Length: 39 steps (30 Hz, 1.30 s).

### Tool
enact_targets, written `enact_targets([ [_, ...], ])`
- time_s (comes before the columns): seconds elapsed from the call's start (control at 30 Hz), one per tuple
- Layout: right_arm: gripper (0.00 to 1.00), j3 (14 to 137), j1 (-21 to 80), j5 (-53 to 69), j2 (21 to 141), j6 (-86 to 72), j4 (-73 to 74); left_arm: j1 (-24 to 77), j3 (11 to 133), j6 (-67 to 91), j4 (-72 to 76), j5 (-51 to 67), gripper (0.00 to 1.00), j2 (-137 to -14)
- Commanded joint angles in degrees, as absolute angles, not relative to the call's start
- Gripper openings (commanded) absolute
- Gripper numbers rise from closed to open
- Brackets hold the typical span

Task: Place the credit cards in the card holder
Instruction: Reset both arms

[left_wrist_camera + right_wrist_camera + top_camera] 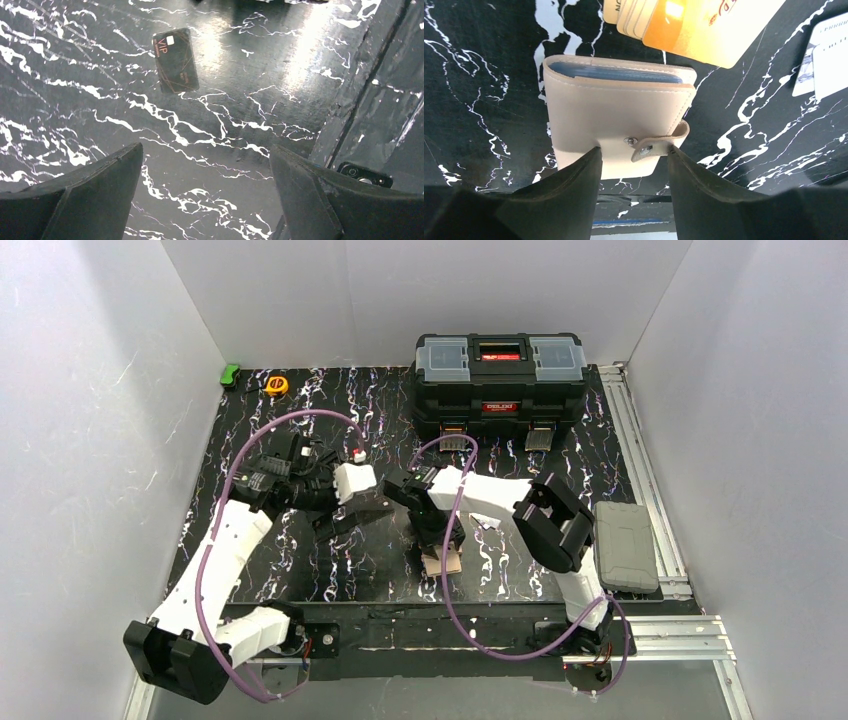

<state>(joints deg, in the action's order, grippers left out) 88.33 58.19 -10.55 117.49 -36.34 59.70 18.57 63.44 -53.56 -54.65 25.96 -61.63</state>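
Hovers with left end effector [205,200] wide apart over black card [175,60] on table [260,100]; straddles loose tab [661,140] of folded wallet [614,115] with right end effector [634,185], also apart; orange cards [704,30] outside, just beside.

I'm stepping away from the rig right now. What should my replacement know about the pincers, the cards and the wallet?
Left pincer: wide open and empty. The black rectangular VIP card lies flat on the black marbled tabletop ahead of it.
Right pincer: open, fingers astride the near edge of the cream-beige folding wallet, which lies folded with its snap tab undone.
The orange plastic cards lie on the table just beyond the wallet.
Done: no card is in.
Left: open the wallet and insert the cards.
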Motion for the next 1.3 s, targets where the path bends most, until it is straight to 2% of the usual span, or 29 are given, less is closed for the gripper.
enact_targets([
  [0.0, 0.60, 87.93, 59.22, -15.66, 116.68, -36.88, 48.11, 16.54, 63.67, -46.24, -53.06, 24.41, 0.98, -60.54],
  [0.13, 0.68, 93.39, 60.32, -17.98, 111.70, -35.68, 52.29, 14.87, 63.10, -42.45, -49.77, 24.59, 0.98, -59.96],
  [0.2, 0.80, 93.41, 60.23, -18.76, 106.99, -34.88, 51.48, 14.22, 62.73, -39.81, -47.96, 25.07, 0.98, -59.98],
  [0.23, 0.93, 93.16, 60.21, -19.24, 104.59, -34.09, 50.65, 14.05, 62.25, -37.79, -46.05, 23.93, 0.98, -60.02],
  [0.27, 0.98, 93.27, 60.13, -19.84, 102.29, -33.11, 50.01, 13.93, 61.68, -35.46, -43.78, 22.21, 0.98, -60.11],
  [0.4, 0.98, 96.91, 58.71, -22.83, 96.70, -28.97, 51.88, 12.54, 61.04, -28.28, -37.59, 16.32, 0.98, -61.67],
  [0.5, 0.98, 98.06, 55.25, -25.14, 93.47, -27.23, 53.56, 9.47, 62.06, -25.18, -36.38, 19.24, 0.98, -63.76],
  [0.6, 0.98, 94.73, 47.23, -23.67, 89.12, -29.14, 53.46, 7.49, 62.58, -22.64, -35.01, 20.62, 0.98, -66.56],
  [0.63, 0.98, 92.79, 43.95, -23.01, 87.11, -29.96, 52.62, 7.20, 62.59, -22.18, -34.72, 20.98, 0.98, -67.66],
  [0.73, 0.98, 80.74, 35.62, -25.98, 80.30, -31.08, 45.71, 6.86, 60.97, -21.51, -32.53, 21.53, 0.87, -68.72],
  [0.8, 0.98, 71.53, 32.08, -29.66, 76.00, -28.23, 38.61, 6.75, 58.81, -20.22, -29.68, 20.67, 0.85, -68.94],
  [0.9, 0.98, 60.54, 29.37, -38.62, 71.55, -22.98, 27.26, 6.23, 56.15, -17.49, -25.83, 18.95, 0.88, -69.58],
  [0.97, 0.98, 56.37, 27.65, -46.34, 70.71, -21.23, 22.19, 5.53, 54.42, -16.10, -22.87, 18.22, 0.98, -70.15],
  [1.0, 0.98, 55.02, 25.95, -48.72, 70.67, -20.65, 20.38, 4.87, 53.23, -15.52, -20.96, 18.16, 0.98, -70.26],
  [1.27, 0.98, 43.41, 12.71, -46.67, 72.99, -16.74, -0.05, 0.16, 41.11, -11.78, 3.24, 17.89, 0.98, -74.03],
])
